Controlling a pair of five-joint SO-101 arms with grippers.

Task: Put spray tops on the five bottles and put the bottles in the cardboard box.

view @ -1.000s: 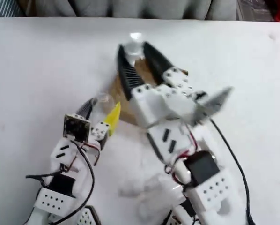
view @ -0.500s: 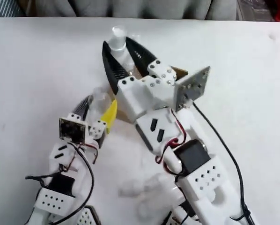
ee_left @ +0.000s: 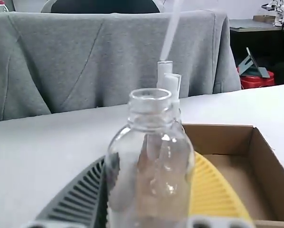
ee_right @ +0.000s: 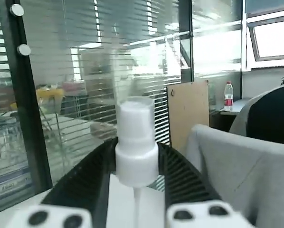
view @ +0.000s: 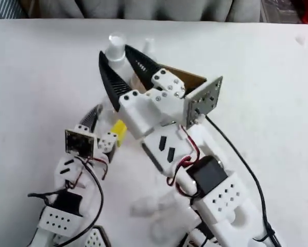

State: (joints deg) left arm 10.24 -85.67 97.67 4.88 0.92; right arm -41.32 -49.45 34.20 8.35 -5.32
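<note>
Left gripper (view: pixel 106 123) clamps the open bottle (ee_left: pixel 149 142) upright, centre-left in the high view; right gripper (view: pixel 114 54) pinches a spray top (ee_right: pixel 136 142), tube downward, farther up-frame beyond the neck; it likely needs bringing down-frame over the mouth; cardboard box (ee_left: pixel 222 140) sits just behind.

- Spray top (ee_right: pixel 136 142): plain white, with a pale tube under it.
- Right gripper (view: pixel 114 51): black ribbed fingers on a white body.
- Left gripper (ee_left: pixel 150 164): one ribbed finger grey, the other yellow.
- Bottle (ee_left: pixel 150 123): clear and colourless.
- Box (ee_left: pixel 230 142): plain brown cardboard.
- Table (view: pixel 40 62): white, unpatterned.
- Arms (view: pixel 216 200): white shells with black motor blocks, and red and black wires.
- Cloth (ee_left: pixel 85 61): plain grey.
- Blinds (ee_right: pixel 132 47): pale horizontal slats that make fine stripes, between black frames.
</note>
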